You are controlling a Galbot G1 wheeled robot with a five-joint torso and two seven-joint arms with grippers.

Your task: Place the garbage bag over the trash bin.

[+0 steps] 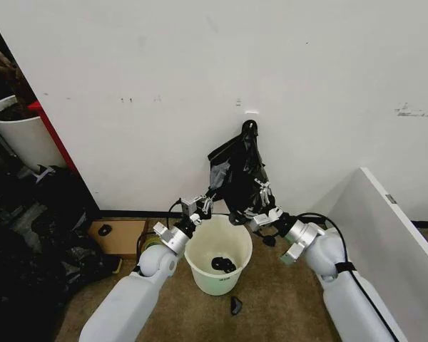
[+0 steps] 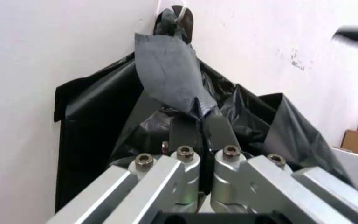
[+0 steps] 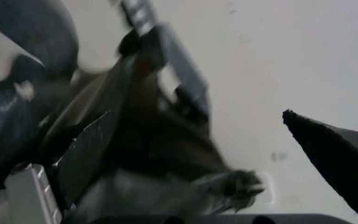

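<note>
The left tool [image 1: 202,204] is pinched tight on a fold of the bag [image 1: 235,171], which hangs from a wall hook above the bin [image 1: 217,258]; the right tool [image 1: 260,206], fingers spread, sits against it, so tugging may tear the film.

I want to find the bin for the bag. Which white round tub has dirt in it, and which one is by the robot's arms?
The plant pot, far left, holds dark soil. The trash bin sits between both arms, below the hanging garbage bag.

Head view looks down; both wrist views closely share the garbage bag [image 2: 166,88].
</note>
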